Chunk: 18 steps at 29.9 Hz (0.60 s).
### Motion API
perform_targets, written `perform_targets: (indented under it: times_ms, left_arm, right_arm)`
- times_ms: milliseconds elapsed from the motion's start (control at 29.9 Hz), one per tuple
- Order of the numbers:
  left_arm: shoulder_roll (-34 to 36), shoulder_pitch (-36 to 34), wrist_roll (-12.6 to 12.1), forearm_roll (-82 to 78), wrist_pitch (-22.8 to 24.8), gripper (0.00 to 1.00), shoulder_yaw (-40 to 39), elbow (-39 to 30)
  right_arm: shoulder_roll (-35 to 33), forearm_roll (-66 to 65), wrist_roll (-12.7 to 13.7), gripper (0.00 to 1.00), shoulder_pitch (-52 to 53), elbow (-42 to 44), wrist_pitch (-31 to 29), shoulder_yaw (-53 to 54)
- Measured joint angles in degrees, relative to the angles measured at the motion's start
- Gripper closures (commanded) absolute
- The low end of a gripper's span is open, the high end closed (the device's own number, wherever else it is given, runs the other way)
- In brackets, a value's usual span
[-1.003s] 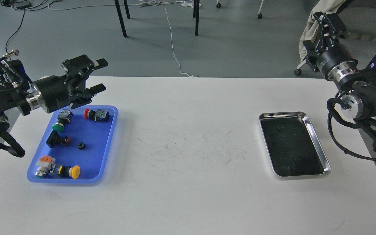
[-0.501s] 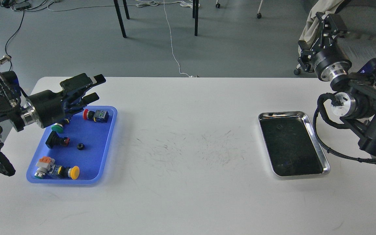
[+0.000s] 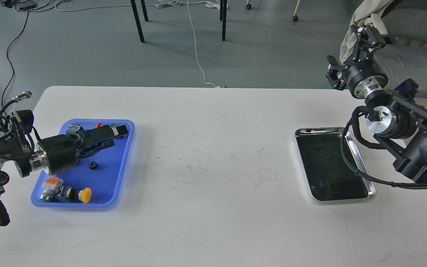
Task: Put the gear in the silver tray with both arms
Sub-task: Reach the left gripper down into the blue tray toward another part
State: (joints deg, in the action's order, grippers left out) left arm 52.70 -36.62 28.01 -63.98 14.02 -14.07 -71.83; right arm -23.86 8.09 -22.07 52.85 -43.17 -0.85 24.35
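Two grippers: left gripper (image 3: 115, 135) over blue tray (image 3: 124, 163)

Desk (image 3: 213, 222) layout: plastic tray (image 3: 122, 163) on the left side, silver tray (image 3: 361, 165) on the right, well apart, scuffed bare patch between them. Gear (image 3: 93, 165) lies in the plastic tray near its middle, push-button switches (image 3: 65, 193) in front of it at the near edge. Left gripper (image 3: 106, 138) is still well above that tray's rear half, just behind the gear. Right gripper (image 3: 350, 48) is raised behind the silver tray, beyond the desk's far edge.
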Motion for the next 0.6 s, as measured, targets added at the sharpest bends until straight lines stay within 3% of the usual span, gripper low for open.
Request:
perform_targets:
  times_ms: [267,602]
  left_arm:
    - [-1.27,3.39,0.00,-14.17,-5.15,0.02,0.18,2.08]
    - [1.38,2.75,0.00,-24.54,-10.18,0.03,-0.42,4.52]
  right_arm:
    - [0.04,0.00,-0.11,0.04,0.00,0.00,0.13,0.03]
    - [0.21,-0.09,-0.26,0.03,0.07,-0.28,0.26,-0.05]
